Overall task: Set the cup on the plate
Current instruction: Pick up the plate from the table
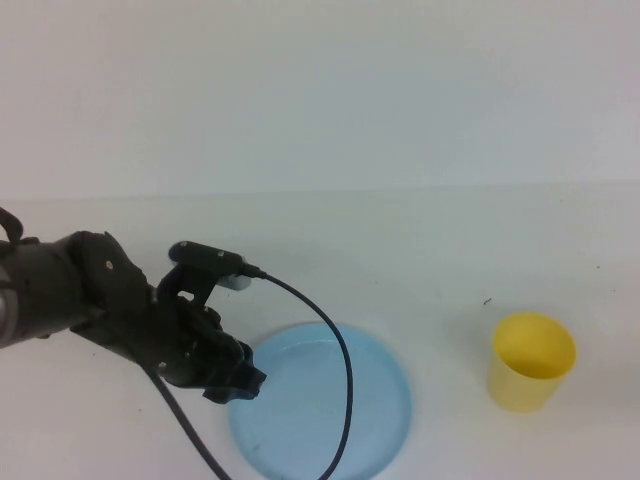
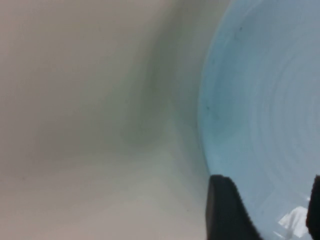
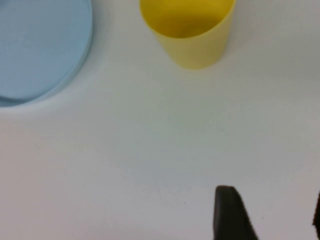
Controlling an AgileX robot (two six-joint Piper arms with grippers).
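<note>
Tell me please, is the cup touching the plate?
Apart. The high view shows bare table between the cup and the plate.

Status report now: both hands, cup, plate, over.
Left hand open at the plate's left rim, holding nothing. Right hand open, short of the cup. Cup upright on table, right of plate. Nothing between.

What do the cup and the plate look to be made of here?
The cup, standing upright on the table right of the plate, looks like thin yellow plastic: even colour, matte, thin wall. The plate looks like light blue plastic, smooth, with faint concentric rings and a soft glare. The left gripper hovers at the plate's left edge, jaws open; the right gripper is near the cup, jaws open.
</note>
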